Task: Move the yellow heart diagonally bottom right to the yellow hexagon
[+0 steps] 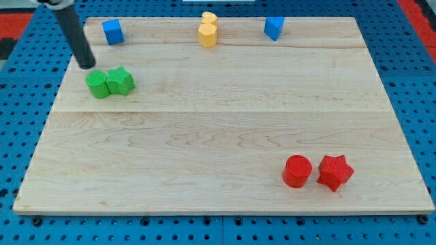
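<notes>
The yellow heart sits at the view's top centre, touching the yellow hexagon just below it. My tip is at the view's top left, just above the green round block, far left of the yellow pair. The rod slants up to the view's top-left corner.
A green star touches the green round block. A blue cube stands at the top left, another blue block at the top right. A red cylinder and a red star lie at the bottom right. The wooden board rests on blue pegboard.
</notes>
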